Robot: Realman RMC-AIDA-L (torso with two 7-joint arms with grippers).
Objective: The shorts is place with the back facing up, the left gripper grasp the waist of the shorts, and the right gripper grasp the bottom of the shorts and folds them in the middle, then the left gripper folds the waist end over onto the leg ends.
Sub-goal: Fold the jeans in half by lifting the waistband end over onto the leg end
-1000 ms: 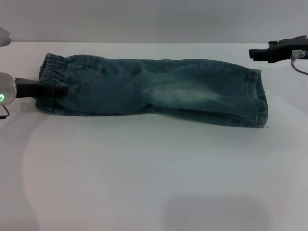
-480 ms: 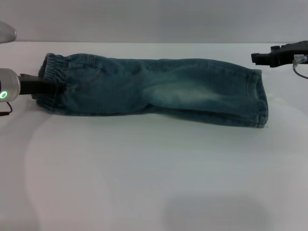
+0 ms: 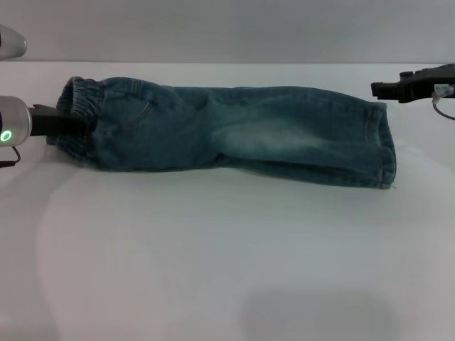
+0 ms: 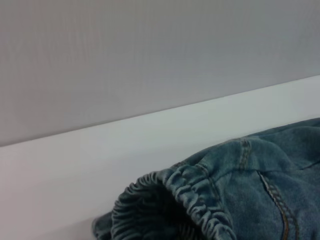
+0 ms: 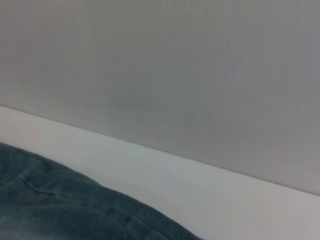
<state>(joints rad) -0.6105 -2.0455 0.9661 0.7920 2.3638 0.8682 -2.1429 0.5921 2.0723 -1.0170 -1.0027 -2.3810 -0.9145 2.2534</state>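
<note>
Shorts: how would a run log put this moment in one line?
shorts: folded lengthwise, flat on table | left gripper: at waist | right gripper: above leg ends, apart

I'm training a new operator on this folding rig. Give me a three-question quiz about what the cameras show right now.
1. True or false: the shorts are already folded lengthwise, one leg on the other.
2. Which gripper is at the elastic waist?
A. the left gripper
B. the right gripper
C. neither
3. Fill in: the right gripper hangs near the ___ of the shorts, apart from the cloth.

Key
1. True: they lie as one long narrow strip on the white table.
2. A: its black tip lies against the waist on the robot's left.
3. Leg ends, on the robot's right.
</note>
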